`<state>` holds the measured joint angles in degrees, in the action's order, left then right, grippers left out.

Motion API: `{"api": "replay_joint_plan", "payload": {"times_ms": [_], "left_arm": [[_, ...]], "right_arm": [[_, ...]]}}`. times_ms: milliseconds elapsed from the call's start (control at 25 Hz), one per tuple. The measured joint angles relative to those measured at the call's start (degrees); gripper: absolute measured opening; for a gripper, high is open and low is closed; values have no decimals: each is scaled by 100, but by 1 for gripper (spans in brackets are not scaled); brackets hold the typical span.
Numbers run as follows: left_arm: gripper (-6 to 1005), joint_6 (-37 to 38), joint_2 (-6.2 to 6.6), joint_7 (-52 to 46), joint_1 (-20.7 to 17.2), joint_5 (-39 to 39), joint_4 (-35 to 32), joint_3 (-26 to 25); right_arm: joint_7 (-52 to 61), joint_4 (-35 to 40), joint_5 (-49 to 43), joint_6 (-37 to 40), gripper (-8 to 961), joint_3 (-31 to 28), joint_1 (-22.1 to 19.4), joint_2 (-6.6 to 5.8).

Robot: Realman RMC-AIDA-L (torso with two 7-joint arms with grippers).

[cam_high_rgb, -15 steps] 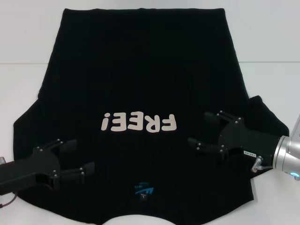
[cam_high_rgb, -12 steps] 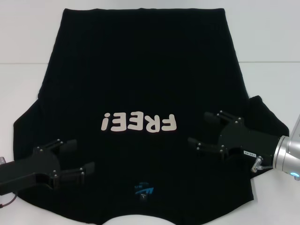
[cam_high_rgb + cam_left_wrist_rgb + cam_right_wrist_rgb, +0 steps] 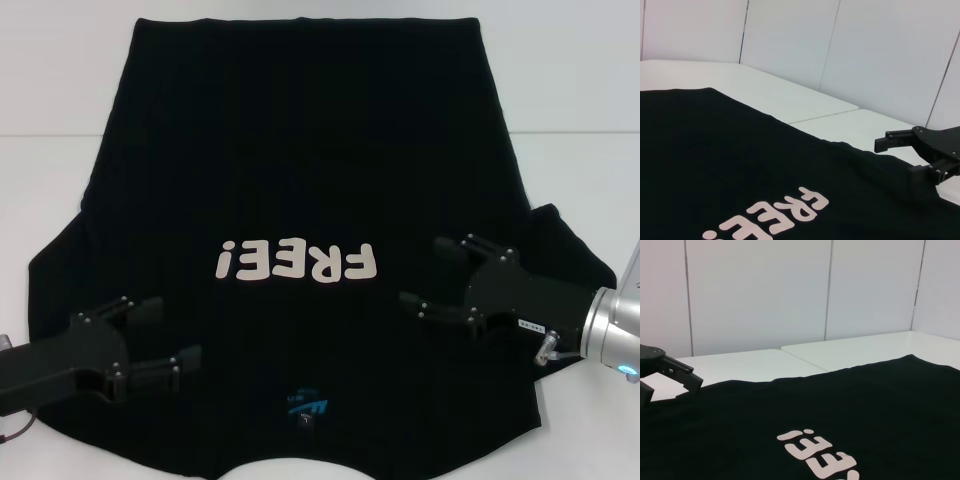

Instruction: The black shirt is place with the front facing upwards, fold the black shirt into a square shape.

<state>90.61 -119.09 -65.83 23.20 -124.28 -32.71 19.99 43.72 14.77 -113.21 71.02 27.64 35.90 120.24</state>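
The black shirt (image 3: 300, 150) lies flat and front up on the white table, collar toward me, with the white "FREE!" print (image 3: 297, 262) in the middle and a small blue neck label (image 3: 306, 407) near the front edge. My left gripper (image 3: 172, 334) is open, low over the shirt near its left shoulder. My right gripper (image 3: 427, 273) is open over the shirt near its right shoulder. The shirt also shows in the left wrist view (image 3: 715, 160) with the right gripper (image 3: 905, 155) beyond it, and in the right wrist view (image 3: 840, 410) with the left gripper's fingers (image 3: 675, 374).
The white table (image 3: 50, 170) shows bare strips left and right of the shirt. A seam (image 3: 575, 132) between two tabletops runs across it. White wall panels (image 3: 765, 295) stand behind the table.
The right gripper has stayed still over the shirt. The left gripper and the shirt have not moved.
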Motion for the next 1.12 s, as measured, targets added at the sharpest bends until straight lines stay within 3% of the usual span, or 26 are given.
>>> {"api": "replay_joint_plan", "payload": {"times_ms": [880, 1040, 1120], "left_arm": [[947, 2, 0, -89, 0, 0, -8, -13], [947, 19, 48, -939, 37, 26, -105, -58], [948, 14, 175, -2055, 101, 13, -158, -105]], "right_arm": [[14, 0, 0, 6, 927, 4, 14, 0], [18, 0, 0, 13, 927, 4, 14, 0], [32, 0, 0, 19, 927, -1, 14, 0]]}}
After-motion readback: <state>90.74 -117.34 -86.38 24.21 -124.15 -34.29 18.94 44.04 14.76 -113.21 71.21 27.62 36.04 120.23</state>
